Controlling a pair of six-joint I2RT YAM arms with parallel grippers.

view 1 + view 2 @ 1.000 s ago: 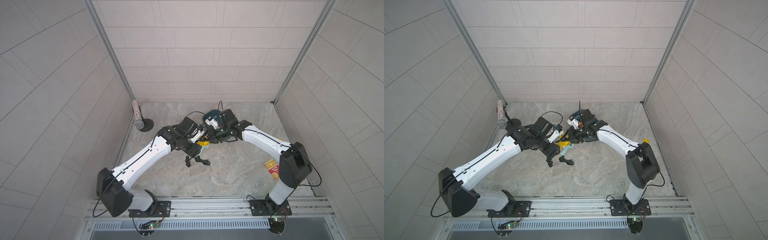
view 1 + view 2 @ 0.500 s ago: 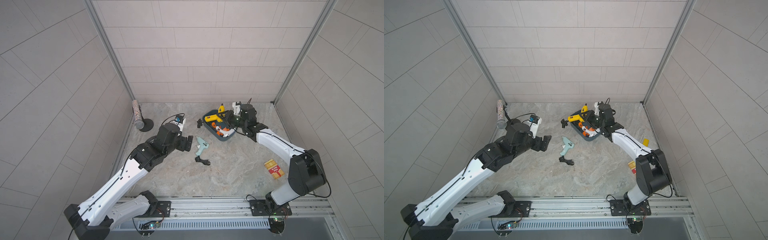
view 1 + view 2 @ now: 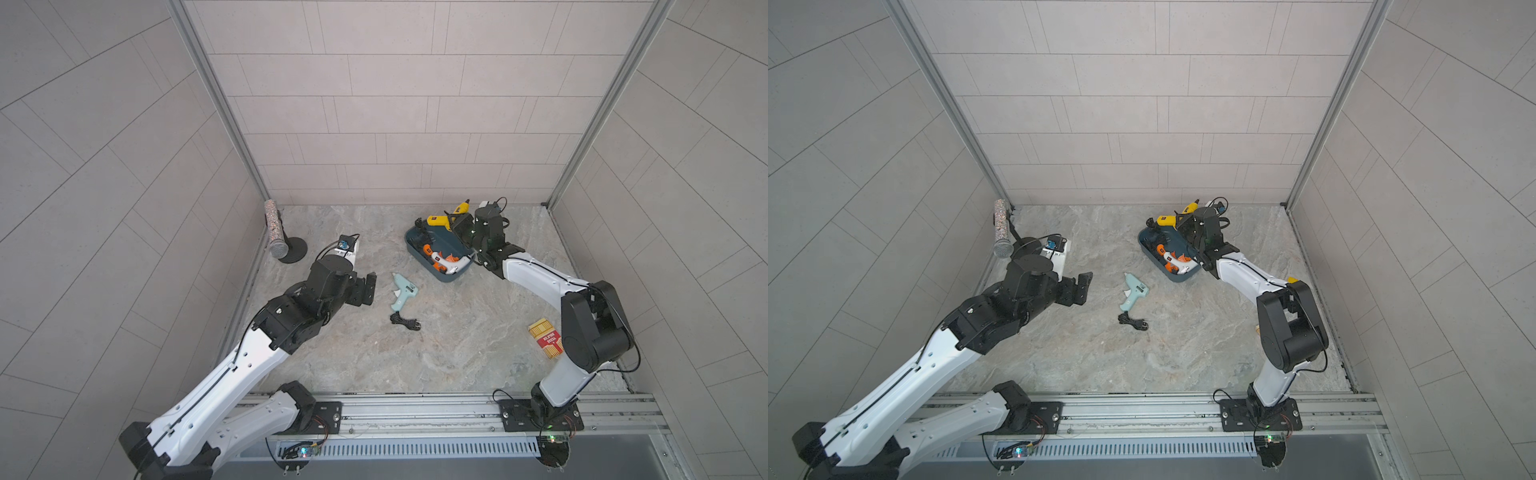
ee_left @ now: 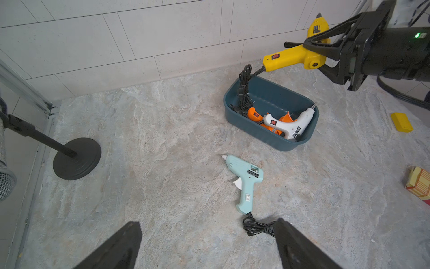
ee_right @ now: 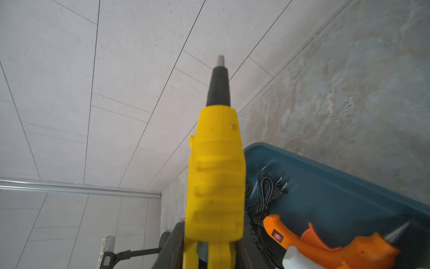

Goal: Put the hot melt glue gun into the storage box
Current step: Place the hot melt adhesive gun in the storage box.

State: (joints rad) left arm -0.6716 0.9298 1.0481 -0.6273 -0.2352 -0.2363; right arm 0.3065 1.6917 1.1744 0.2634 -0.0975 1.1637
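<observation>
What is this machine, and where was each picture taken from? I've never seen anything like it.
It is a robot with a left arm and a right arm bolted to a rail at the table's edge. Each arm ends in a two-fingered gripper.

Two pictures look down from two cameras overhead and show nearly the same scene. The other two come from small cameras on the wrists, so each shows what its gripper faces.

On the table lie a blue gun (all the guns are glue guns), a mic on a stand, a carton and a yellow block. The box holds a white gun and an orange gun.

The right gripper is shut on a yellow gun by the box's far end, and its cord hangs into the box. The left gripper is open and empty, near the blue gun.
</observation>
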